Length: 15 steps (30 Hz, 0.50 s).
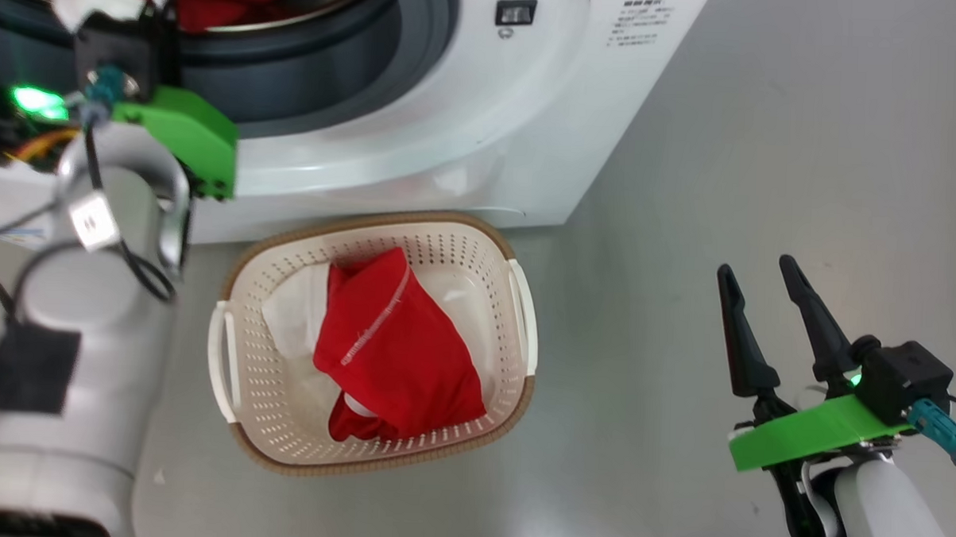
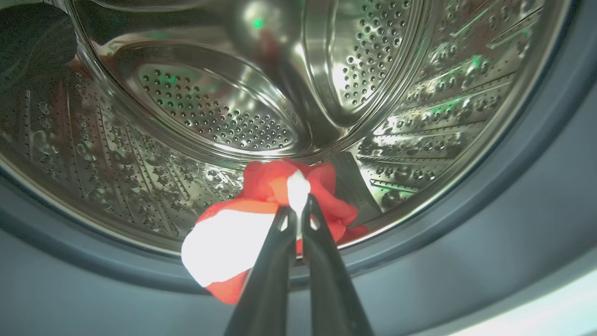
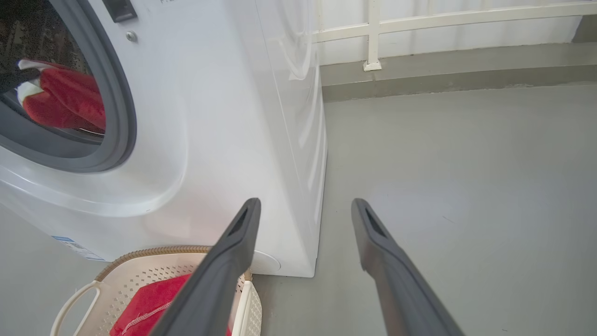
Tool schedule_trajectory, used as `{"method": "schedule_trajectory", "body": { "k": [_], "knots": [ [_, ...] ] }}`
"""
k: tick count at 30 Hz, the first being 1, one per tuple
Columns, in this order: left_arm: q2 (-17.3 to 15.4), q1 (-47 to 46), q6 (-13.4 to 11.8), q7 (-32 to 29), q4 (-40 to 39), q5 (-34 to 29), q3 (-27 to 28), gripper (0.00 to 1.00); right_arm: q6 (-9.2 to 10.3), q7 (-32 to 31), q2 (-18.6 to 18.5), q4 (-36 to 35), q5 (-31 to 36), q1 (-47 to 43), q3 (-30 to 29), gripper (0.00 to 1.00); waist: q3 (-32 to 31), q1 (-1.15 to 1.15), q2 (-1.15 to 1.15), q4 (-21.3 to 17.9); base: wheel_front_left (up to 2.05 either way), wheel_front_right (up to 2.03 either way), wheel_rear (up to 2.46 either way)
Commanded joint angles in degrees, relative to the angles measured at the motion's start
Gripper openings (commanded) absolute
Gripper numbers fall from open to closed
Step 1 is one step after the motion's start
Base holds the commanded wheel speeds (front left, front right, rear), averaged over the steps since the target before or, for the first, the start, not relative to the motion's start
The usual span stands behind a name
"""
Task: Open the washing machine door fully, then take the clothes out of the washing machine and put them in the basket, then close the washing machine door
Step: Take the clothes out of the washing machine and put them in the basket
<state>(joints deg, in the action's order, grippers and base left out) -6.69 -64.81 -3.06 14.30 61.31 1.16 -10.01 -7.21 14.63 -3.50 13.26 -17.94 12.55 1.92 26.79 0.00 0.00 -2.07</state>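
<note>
With left gripper [image 2: 297,206] clamped on clothes [image 2: 261,184] at drum [image 2: 210,116] lip, right gripper [image 3: 305,205] spread, empty, unloads washing machine [image 1: 451,140]; next needs carrying to basket [image 1: 384,217].

The smooth grey floor [image 1: 729,150] carries the white washing machine [image 1: 483,126], which stands squarely on it. The cream basket [image 1: 261,388] sits on the floor just before the machine's front, close to its base.
</note>
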Motion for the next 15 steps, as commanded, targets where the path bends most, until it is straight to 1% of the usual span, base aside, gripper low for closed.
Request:
{"method": "schedule_trajectory", "body": {
  "k": [1, 9, 15],
  "knots": [
    [-1.8, 3.1, -0.3, 0.7, -4.7, 0.8, 1.4, 0.0, -0.28, 0.4, -0.6, -1.2, 0.3, -1.5, 0.8, 1.0, -2.1, 0.0, 0.0, 1.4, 0.0, 0.0, 0.0],
    [0.5, 16.1, 0.5, 0.7, -23.9, 3.9, 3.3, 0.0, -0.28, 0.4, -1.6, -1.4, 0.5, -4.2, -0.4, 1.0, -4.8, 0.0, 0.0, 3.3, 0.0, 0.0, 0.0],
    [1.5, 23.3, 0.9, 0.7, -35.1, 4.5, 4.6, 0.0, -0.28, 0.4, -1.8, -1.6, 0.6, -5.2, -0.9, 1.0, -5.8, 0.0, 0.0, 4.0, 0.0, 0.0, 0.0]
  ]
}}
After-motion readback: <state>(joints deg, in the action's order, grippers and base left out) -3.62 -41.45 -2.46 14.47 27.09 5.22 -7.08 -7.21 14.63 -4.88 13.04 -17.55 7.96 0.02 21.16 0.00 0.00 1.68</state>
